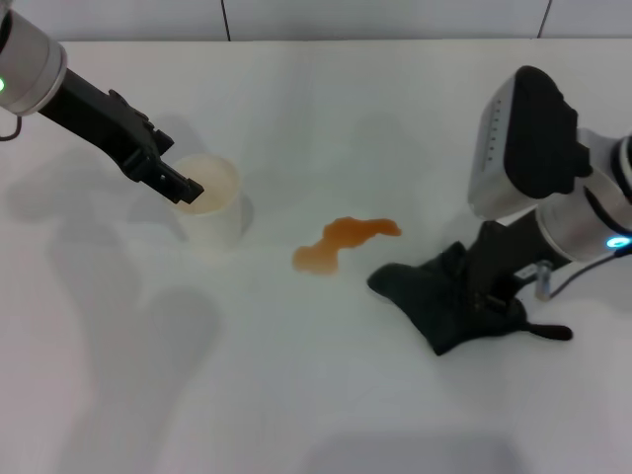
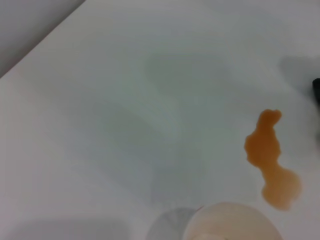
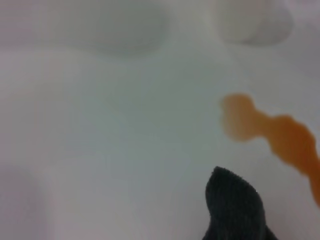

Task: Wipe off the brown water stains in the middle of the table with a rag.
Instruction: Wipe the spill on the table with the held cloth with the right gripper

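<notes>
The brown water stains (image 1: pixel 343 242) form a wavy orange-brown puddle in the middle of the white table (image 1: pixel 326 118). The dark rag (image 1: pixel 439 296) lies bunched on the table just right of the puddle, its near tip a short way from it. My right gripper (image 1: pixel 491 286) is down on the rag and shut on it. The right wrist view shows the rag's tip (image 3: pixel 235 205) close to the stains (image 3: pixel 280 132). My left gripper (image 1: pixel 185 188) is at the rim of a paper cup (image 1: pixel 212 202), left of the puddle, shut on the rim. The stains show in the left wrist view (image 2: pixel 270 155).
The paper cup stands upright a hand's width left of the stains; its rim shows in the left wrist view (image 2: pixel 230 222). The table's far edge runs along the back, by a grey wall (image 1: pixel 296 15). A thin cable loops by the right arm (image 1: pixel 553 286).
</notes>
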Available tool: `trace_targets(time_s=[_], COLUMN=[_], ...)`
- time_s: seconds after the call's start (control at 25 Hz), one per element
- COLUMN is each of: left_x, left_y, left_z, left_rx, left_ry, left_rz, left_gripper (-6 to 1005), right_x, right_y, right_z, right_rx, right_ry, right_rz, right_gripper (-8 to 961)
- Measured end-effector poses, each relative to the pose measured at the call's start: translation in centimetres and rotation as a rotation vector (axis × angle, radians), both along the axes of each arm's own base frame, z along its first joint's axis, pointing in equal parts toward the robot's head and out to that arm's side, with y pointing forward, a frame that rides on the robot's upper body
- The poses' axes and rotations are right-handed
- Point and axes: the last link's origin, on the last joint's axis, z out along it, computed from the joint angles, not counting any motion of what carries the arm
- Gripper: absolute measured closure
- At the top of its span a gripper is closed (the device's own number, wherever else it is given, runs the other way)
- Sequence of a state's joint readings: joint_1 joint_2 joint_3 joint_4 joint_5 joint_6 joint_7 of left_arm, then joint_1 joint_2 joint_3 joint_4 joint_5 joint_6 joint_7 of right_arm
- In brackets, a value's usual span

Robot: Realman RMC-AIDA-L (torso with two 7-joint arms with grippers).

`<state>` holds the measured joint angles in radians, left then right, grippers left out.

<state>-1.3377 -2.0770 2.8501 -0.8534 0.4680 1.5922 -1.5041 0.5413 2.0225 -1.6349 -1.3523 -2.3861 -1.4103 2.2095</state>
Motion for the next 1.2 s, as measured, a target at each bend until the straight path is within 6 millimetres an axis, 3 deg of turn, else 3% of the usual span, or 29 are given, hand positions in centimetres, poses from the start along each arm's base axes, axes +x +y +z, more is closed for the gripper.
trace_targets(time_s=[0.32, 0.72, 0.92, 1.2], left_x=[0.0, 0.0, 0.0, 0.4], left_y=[0.0, 0.0, 0.0, 0.2], left_z=[0.0, 0.0, 0.0, 0.0], left_rx=[0.001, 0.0, -0.001, 0.0], left_ry=[0.001, 0.001, 0.0, 0.0], left_rz=[-0.001, -0.002, -0.003, -0.011], left_gripper=[138, 138, 138, 139], right_x=[-2.9, -6.7, -7.3, -5.3], right_y=[0.5, 0.2, 0.6, 1.9], right_z=[-1.3, -5.5, -7.1, -8.1], right_rx=[0.023, 0.0, 0.062, 0.141], right_ry=[0.074, 0.044, 0.039, -0.042], right_rz=[0.1, 0.35, 0.468, 0.552], right_gripper=[898, 898, 898, 898])
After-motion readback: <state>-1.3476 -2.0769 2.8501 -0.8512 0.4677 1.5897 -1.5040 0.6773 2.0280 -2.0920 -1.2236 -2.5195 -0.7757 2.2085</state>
